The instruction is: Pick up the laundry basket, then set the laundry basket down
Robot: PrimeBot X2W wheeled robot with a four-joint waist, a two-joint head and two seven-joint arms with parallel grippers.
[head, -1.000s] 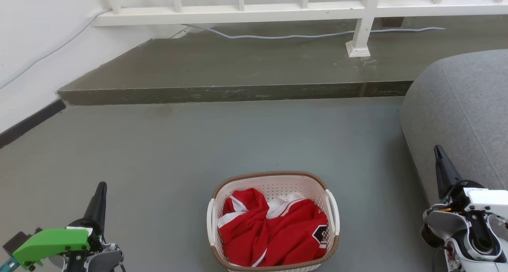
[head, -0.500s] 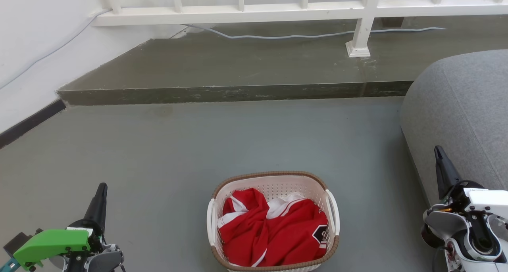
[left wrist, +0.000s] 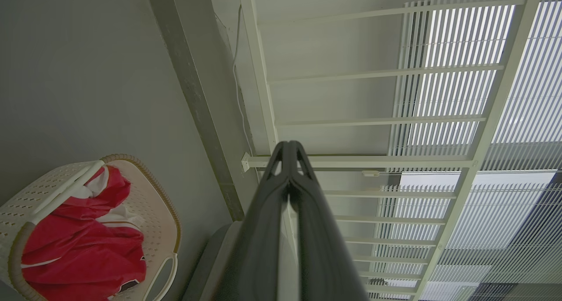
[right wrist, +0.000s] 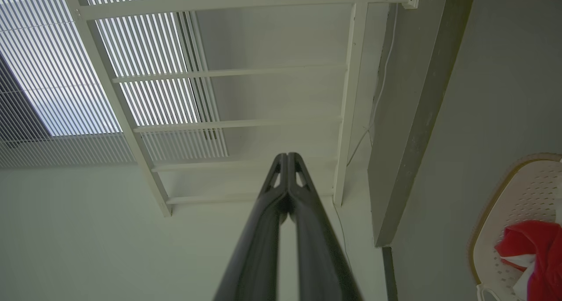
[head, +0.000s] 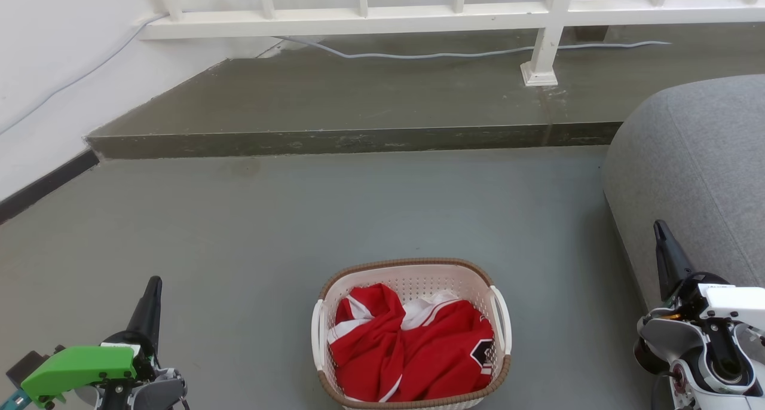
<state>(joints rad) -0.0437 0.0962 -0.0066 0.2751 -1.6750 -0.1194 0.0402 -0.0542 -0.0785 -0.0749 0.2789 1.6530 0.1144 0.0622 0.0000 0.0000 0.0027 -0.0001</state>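
laundry basket: lower centre, seemingly on the floor, unmoved this past second. left gripper, right gripper: lower corners, jaws pressed together, clear of it.

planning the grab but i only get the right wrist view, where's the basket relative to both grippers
Observer: In the head view the laundry basket sits on the floor between the left gripper and the right gripper, touching neither.
Operator: is the left one open
Observer: No. The left wrist view shows its fingers pressed together, holding nothing.
Operator: anything close on my right side
Observer: A grey sofa rises beside the right gripper, on its outer side. I can't tell whether they touch.
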